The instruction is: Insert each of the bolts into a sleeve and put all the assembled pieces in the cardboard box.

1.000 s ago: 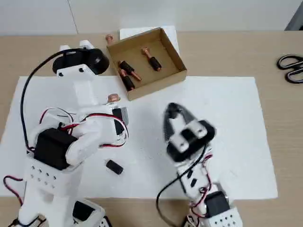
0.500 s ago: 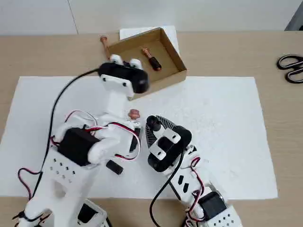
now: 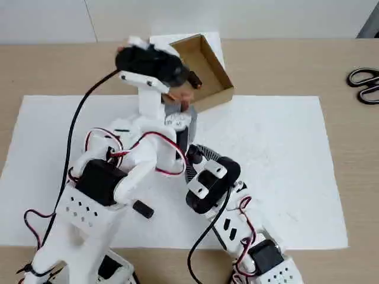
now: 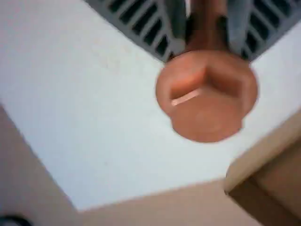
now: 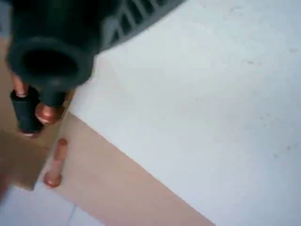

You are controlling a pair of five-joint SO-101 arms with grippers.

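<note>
Left gripper (image 4: 207,23) pinches the bolt (image 4: 207,96) by its shank, head protruding past the fingertips, just beside the cardboard box (image 3: 219,66). Right gripper (image 3: 194,161) is clamped on a black sleeve (image 5: 49,59), bore end projecting.

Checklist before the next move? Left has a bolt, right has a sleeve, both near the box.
1. Bolt in left tool: ok, the shaft is clamped and the head faces the wrist camera.
2. Sleeve in right tool: ok, the open end faces the wrist camera.
3. Bolt lined up with sleeve: not ok, the left tool is at the near edge of the box and the right tool sits apart over the paper.
4. Box free to receive parts: cannot tell, the left arm covers part of it.
5. All parts assembled: not ok, a spare sleeve lies loose on the paper and a loose bolt lies on the table beside the box.
</note>
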